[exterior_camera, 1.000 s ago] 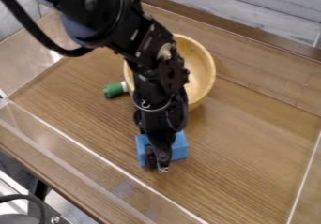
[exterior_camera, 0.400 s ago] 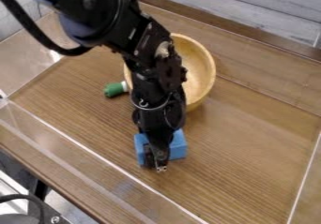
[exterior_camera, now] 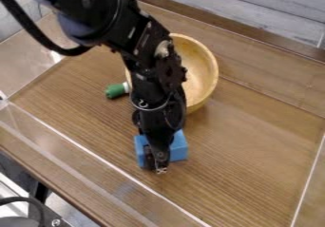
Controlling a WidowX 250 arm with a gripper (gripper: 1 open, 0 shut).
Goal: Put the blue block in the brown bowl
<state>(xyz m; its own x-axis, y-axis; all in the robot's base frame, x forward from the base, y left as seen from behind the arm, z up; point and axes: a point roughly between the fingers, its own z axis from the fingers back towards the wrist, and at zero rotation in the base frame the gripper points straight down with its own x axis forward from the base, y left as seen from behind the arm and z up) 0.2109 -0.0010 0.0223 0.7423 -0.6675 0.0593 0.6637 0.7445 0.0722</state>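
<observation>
The blue block lies on the wooden table, low in the camera view and in front of the brown bowl. My gripper points straight down onto the block, its black fingers shut on the block's middle, and blue shows on both sides of them. The block still rests on the tabletop. The black arm reaches in from the upper left and hides the bowl's left part.
A small green piece lies left of the arm, near the bowl. Clear plastic walls ring the wooden tabletop, and the front edge runs along the lower left.
</observation>
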